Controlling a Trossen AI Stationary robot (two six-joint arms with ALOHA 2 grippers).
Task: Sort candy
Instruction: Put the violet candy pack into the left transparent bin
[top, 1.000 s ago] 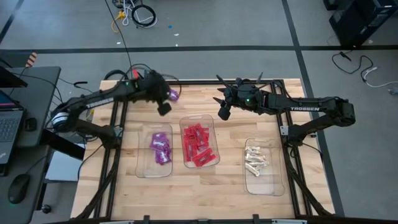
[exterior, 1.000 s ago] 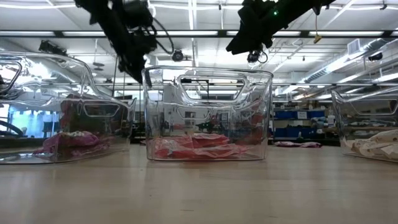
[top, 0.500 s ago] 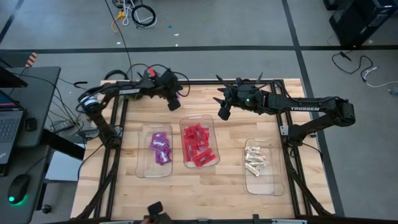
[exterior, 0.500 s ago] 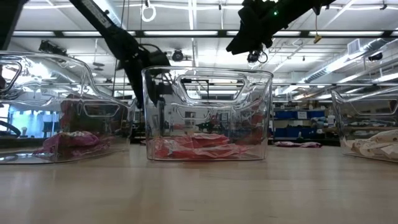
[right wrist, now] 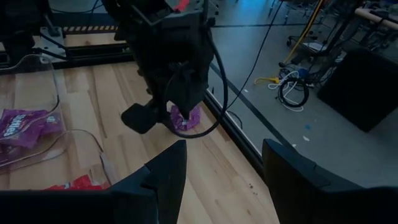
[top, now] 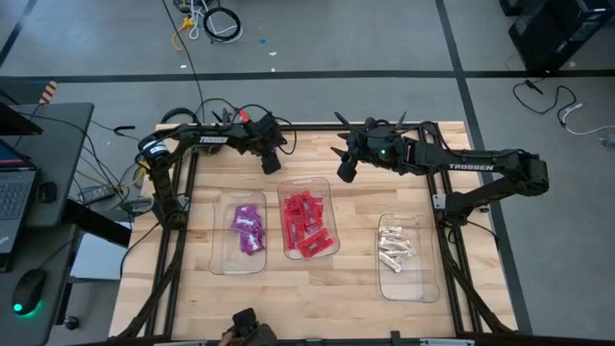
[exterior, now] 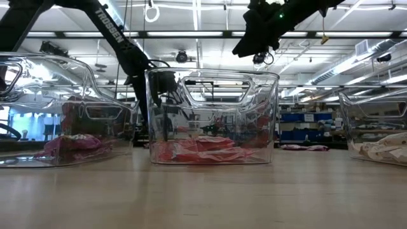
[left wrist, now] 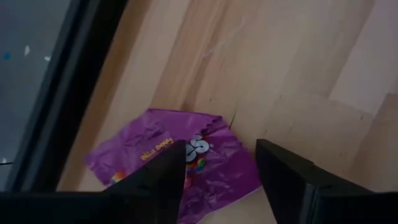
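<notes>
Loose purple packet [left wrist: 180, 158] flat on the wood at the table's far edge, left gripper [left wrist: 221, 171] over it with jaws spread.

The packet lies between the two open fingers, which straddle it without pinching; its printing reads "Wild Berry". The right gripper [top: 346, 169] hangs above the far middle of the table, jaws apart and empty. Three clear bins stand in a row: the left bin [top: 219, 259] holds purple packets [top: 247, 229], the middle bin [top: 285, 192] red packets [top: 306, 225], the right bin [top: 399, 284] whitish pieces [top: 394, 245]; the candies overlap too much to count. "TROSSEN" shows in white on both arms.
</notes>
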